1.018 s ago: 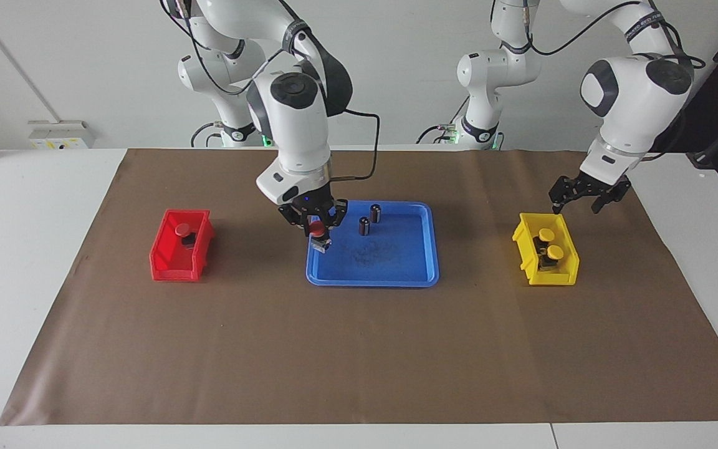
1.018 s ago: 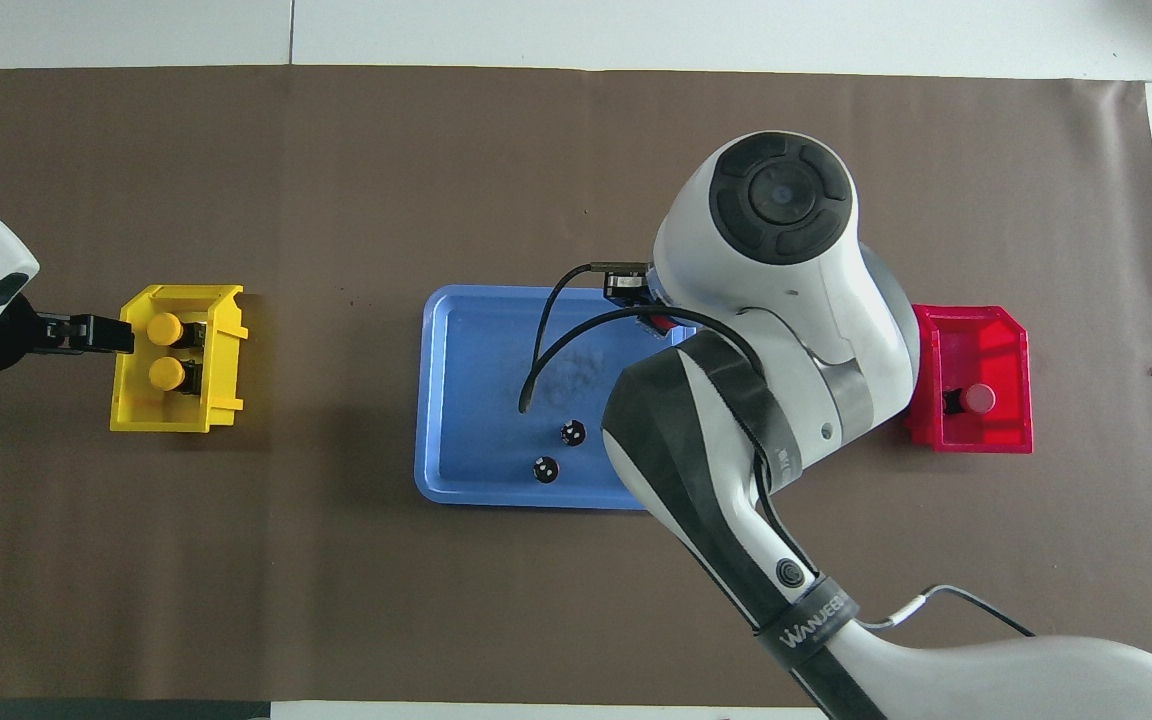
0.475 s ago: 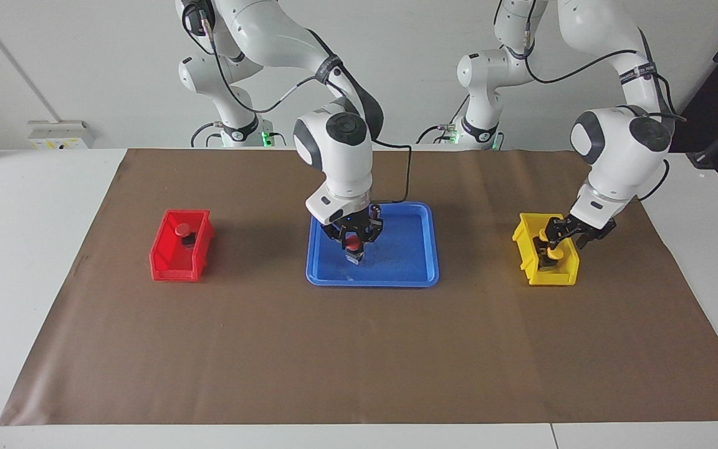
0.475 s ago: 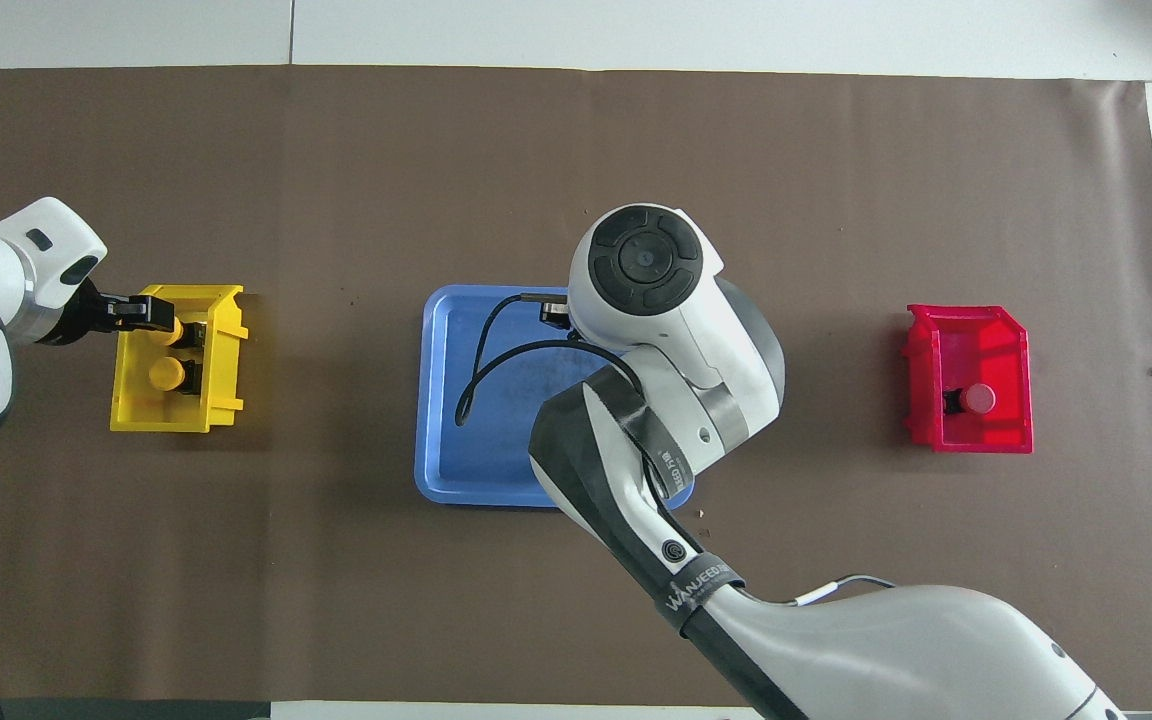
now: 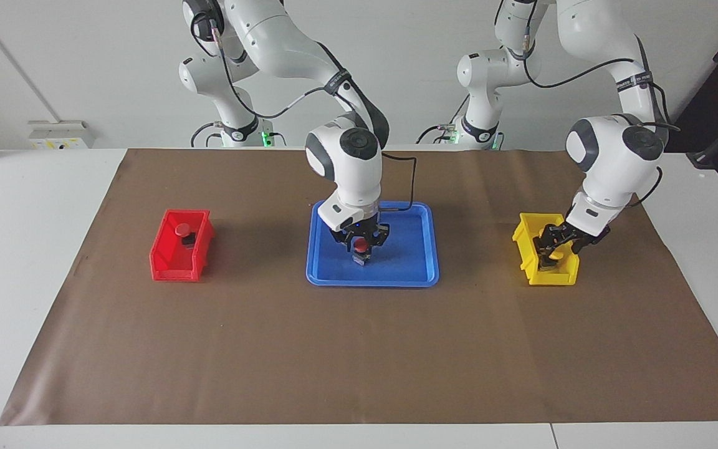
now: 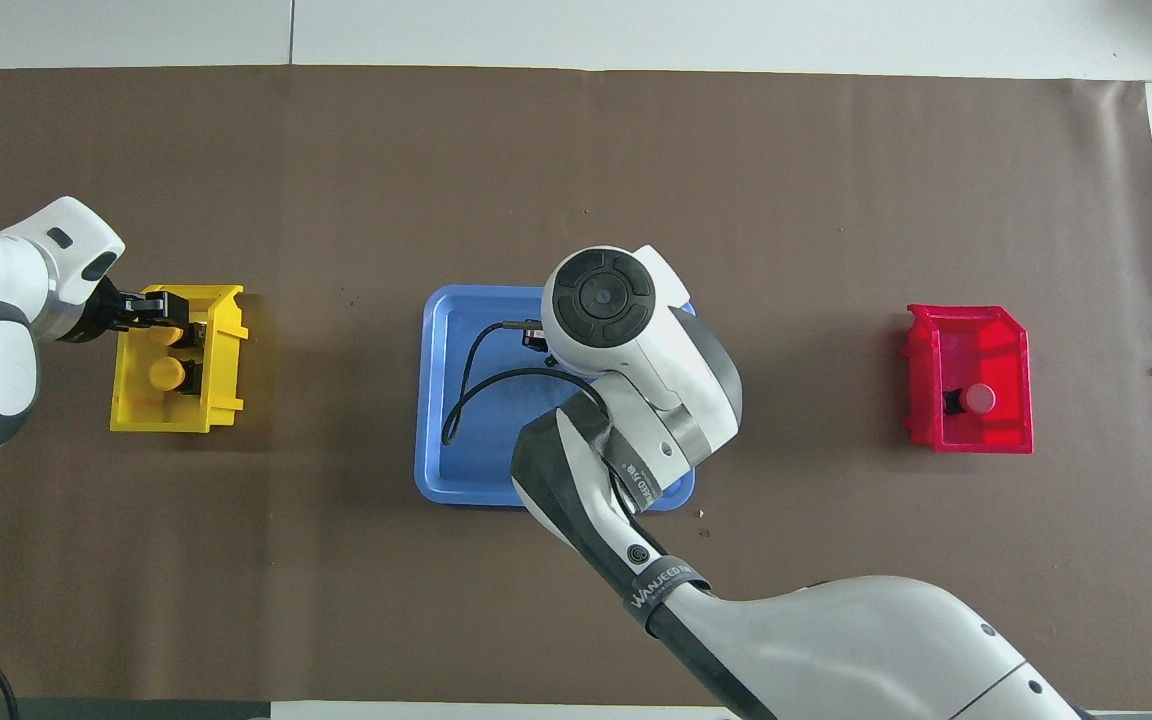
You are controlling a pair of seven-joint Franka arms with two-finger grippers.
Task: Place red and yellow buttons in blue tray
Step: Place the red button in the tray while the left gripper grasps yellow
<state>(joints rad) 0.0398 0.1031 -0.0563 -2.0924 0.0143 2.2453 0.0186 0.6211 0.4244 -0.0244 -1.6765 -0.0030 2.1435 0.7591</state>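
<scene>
My right gripper [image 5: 359,246] is opening around a red button [image 5: 361,242] low inside the blue tray [image 5: 409,262]; I cannot tell whether the button touches the floor. In the overhead view the right arm covers the button and much of the tray [image 6: 456,330]. A second red button [image 5: 181,229] sits in the red bin [image 5: 175,262]. My left gripper [image 5: 552,244] is down inside the yellow bin [image 5: 530,249], over the yellow button that lies farther from the robots. The other yellow button [image 6: 166,373] lies in the yellow bin [image 6: 221,360] beside it.
The red bin [image 6: 971,340] stands toward the right arm's end of the brown mat [image 5: 359,355], the yellow bin toward the left arm's end, the tray between them. The two dark cylinders in the tray are hidden by the right arm.
My right gripper carried the red button from the tray's edge to over its middle and lowered it. My left gripper came down from above the yellow bin into it.
</scene>
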